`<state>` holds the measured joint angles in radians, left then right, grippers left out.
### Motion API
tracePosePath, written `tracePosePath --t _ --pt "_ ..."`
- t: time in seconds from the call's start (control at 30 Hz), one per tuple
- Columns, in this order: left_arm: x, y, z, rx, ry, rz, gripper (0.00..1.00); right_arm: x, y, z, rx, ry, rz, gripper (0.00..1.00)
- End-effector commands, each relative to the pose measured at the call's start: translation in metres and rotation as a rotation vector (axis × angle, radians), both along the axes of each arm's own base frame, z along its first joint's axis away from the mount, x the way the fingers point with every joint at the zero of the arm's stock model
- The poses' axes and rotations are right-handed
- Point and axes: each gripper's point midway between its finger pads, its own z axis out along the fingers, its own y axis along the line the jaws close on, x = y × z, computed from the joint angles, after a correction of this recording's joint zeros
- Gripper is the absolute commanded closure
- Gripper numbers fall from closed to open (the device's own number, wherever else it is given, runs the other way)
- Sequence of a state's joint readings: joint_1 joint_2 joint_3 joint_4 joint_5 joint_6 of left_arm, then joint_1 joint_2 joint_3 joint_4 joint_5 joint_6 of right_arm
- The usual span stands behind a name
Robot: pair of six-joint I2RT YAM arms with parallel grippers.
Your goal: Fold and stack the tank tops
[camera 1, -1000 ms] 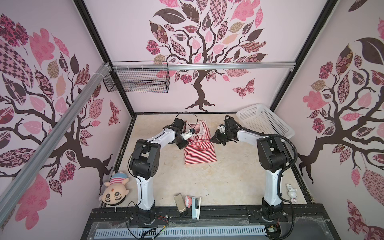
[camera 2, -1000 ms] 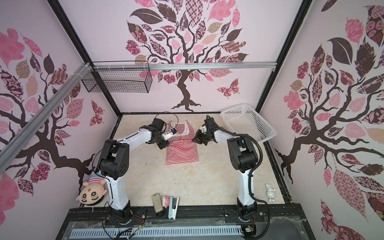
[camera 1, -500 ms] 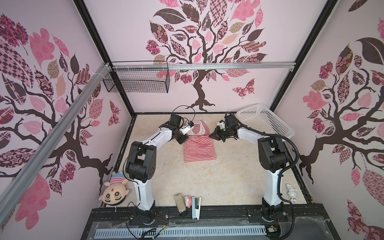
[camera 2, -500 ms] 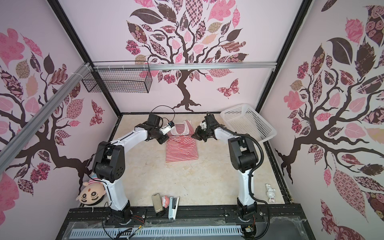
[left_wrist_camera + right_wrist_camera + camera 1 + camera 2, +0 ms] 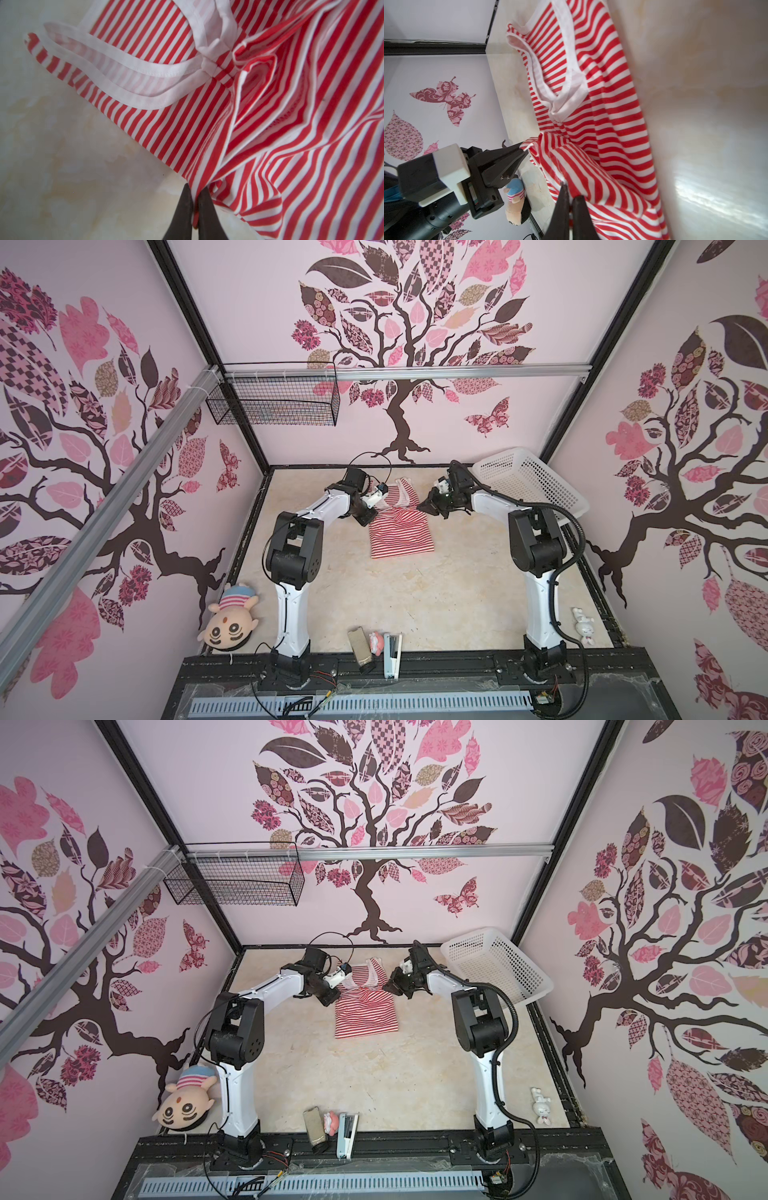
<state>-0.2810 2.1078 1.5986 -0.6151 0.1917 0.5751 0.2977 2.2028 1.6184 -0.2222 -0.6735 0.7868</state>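
Note:
The red-and-white striped tank top [image 5: 401,537] [image 5: 365,1019] lies at the back middle of the table, its lower part doubled over, with the white-trimmed straps [image 5: 401,491] towards the back wall. My left gripper [image 5: 368,517] [image 5: 331,997] is at the cloth's left edge. In the left wrist view it [image 5: 195,188] is shut on a pinch of striped cloth [image 5: 291,124]. My right gripper [image 5: 426,506] [image 5: 390,986] is at the right edge. In the right wrist view it [image 5: 570,192] is shut on a raised fold of the tank top [image 5: 602,124], and the left gripper [image 5: 523,149] grips the opposite corner.
A white plastic basket [image 5: 532,485] stands tilted at the back right corner. A black wire basket [image 5: 274,406] hangs on the back wall. A plush doll [image 5: 230,622] lies on the table's front left corner. Small items [image 5: 376,649] and a white figurine [image 5: 584,624] sit near the front edge.
Both grippers have carried their held corners a little farther towards the back wall, and the cloth's near folded edge has shifted back with them.

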Motion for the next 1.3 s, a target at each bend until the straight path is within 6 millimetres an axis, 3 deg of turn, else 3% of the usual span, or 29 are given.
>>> tracePosePath --t 0.0,0.03,0.07,0.13,0.23,0.33,0.43,0.53,0.63,0.73,0.9,1.07,1.27 --pt "0.004 0.003 0.003 0.015 0.001 0.003 0.90 0.005 -0.001 -0.009 -0.005 0.028 -0.004 1.00" --pt "0.005 0.004 0.002 0.018 -0.002 0.008 0.88 0.006 -0.002 -0.012 -0.010 0.031 -0.006 1.00" --pt "0.006 0.004 0.002 0.024 -0.007 0.014 0.83 0.006 -0.001 -0.015 -0.013 0.034 0.000 0.93" --pt "0.013 0.009 0.003 0.054 -0.028 0.049 0.69 0.009 0.002 -0.018 -0.007 0.034 0.014 0.66" --pt "0.025 0.019 0.014 0.069 -0.088 0.134 0.51 0.011 0.002 -0.009 0.003 0.005 0.018 0.51" --pt "0.030 0.021 0.033 0.044 -0.159 0.174 0.35 0.011 -0.001 0.005 -0.003 -0.038 0.013 0.44" --pt "0.029 0.027 0.052 0.035 -0.201 0.219 0.33 0.008 -0.005 0.019 -0.015 -0.067 0.010 0.42" --pt "0.011 0.027 0.062 0.004 -0.193 0.221 0.33 -0.004 -0.011 0.030 -0.032 -0.097 0.004 0.41" --pt "-0.022 0.019 0.063 -0.057 -0.119 0.186 0.32 -0.019 -0.018 0.035 -0.044 -0.108 0.002 0.37" --pt "-0.060 0.012 0.053 -0.092 -0.021 0.147 0.33 -0.040 -0.024 0.032 -0.055 -0.094 0.003 0.40" --pt "-0.113 -0.006 0.022 -0.084 0.085 0.055 0.34 -0.079 -0.021 0.006 -0.101 -0.051 0.054 0.65" --pt "-0.121 -0.015 0.003 -0.071 0.101 0.039 0.36 -0.098 -0.009 -0.015 -0.111 -0.023 0.099 0.85" --pt "-0.122 -0.024 -0.015 -0.046 0.130 0.012 0.38 -0.099 -0.002 -0.025 -0.123 -0.012 0.112 0.89"
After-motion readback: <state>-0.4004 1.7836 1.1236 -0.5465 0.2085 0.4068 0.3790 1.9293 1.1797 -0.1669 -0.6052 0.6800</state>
